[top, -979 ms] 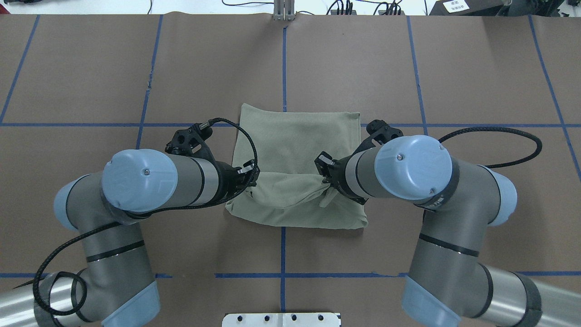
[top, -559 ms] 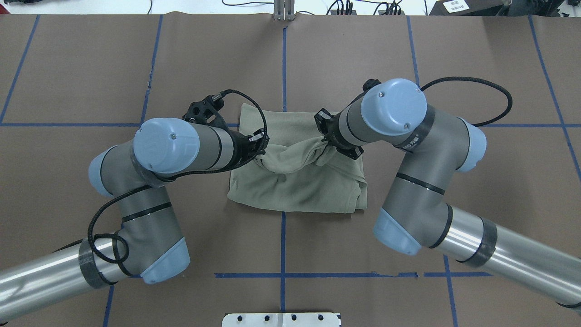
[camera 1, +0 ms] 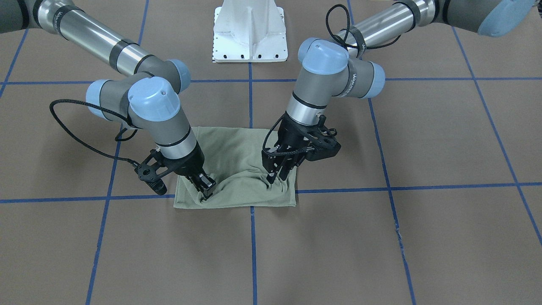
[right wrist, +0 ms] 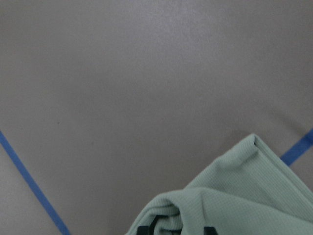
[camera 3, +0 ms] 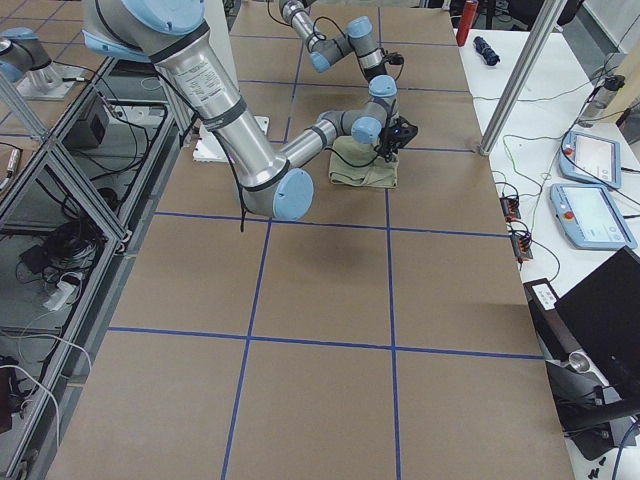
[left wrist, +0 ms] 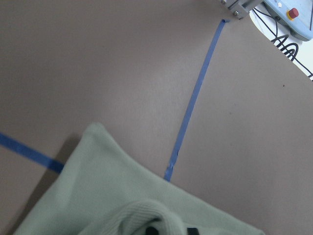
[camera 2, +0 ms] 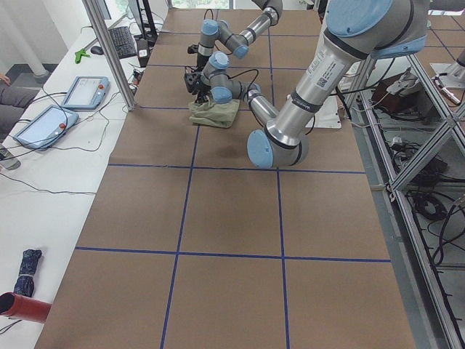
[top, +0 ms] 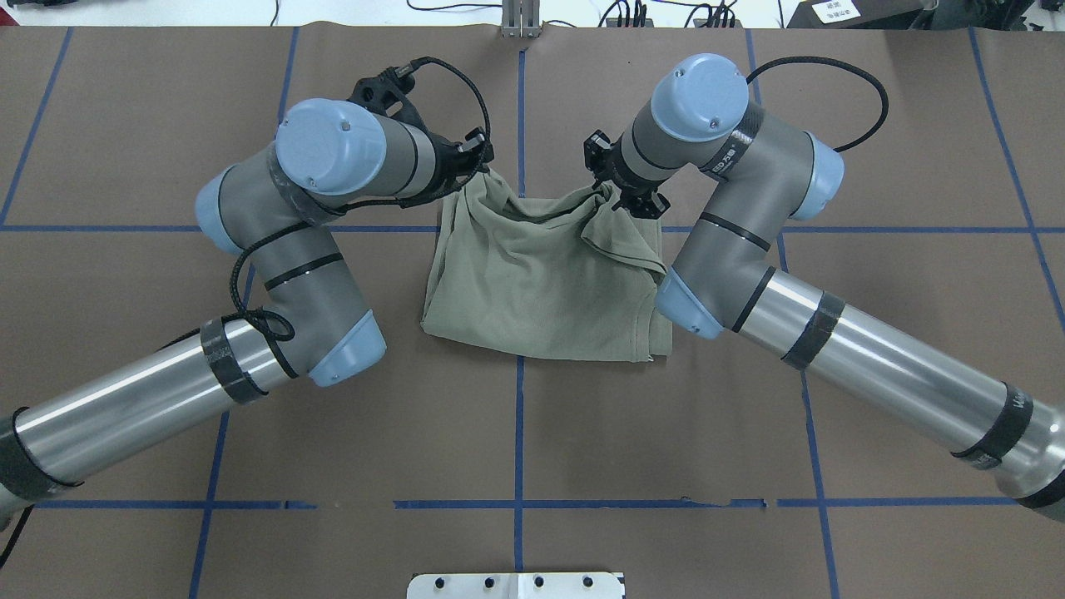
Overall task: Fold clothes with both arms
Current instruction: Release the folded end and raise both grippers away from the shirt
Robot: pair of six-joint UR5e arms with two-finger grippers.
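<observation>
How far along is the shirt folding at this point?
Done: the green shirt is already a compact rectangle, with its sleeves tucked out of sight. In hand: the left gripper and right gripper are each letting go of a bunched top layer at the edge farthest from the robot. Left: probably lay that layer flat and smooth the wrinkles.

Nothing here reads clearly to me. My left arm [camera 1: 334, 72] has white lettering by the elbow, and my right arm [camera 1: 156, 114] has a lettered black band. Both are blurred. The white label [top: 835, 11] on the far box [top: 869, 15] is illegible too.
</observation>
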